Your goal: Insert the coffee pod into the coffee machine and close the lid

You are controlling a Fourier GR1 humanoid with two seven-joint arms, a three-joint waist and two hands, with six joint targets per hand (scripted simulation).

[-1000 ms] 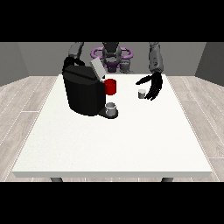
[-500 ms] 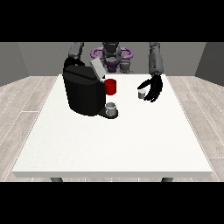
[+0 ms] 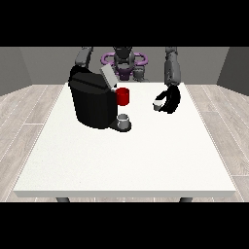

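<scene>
No brand, label or lettering can be read on the black coffee machine [image 3: 92, 103], which stands on the white table [image 3: 126, 155] with its grey lid [image 3: 108, 77] tilted up and open. A red part [image 3: 123, 96] juts from the machine's front on the side facing the pod, and a small grey cup [image 3: 124, 120] sits on the machine's drip base just below it. The hand at the view's right [image 3: 169, 99] hangs from a forearm coming down from the robot's shoulder, fingers curled round the small grey coffee pod [image 3: 157, 104], which shows at the hand's edge nearest the machine. The pod is still on the table, apart from the machine and about level with the red part. The other hand is hidden behind the machine; only its arm [image 3: 84, 57] shows above the machine's top, so its fingers cannot be told.
</scene>
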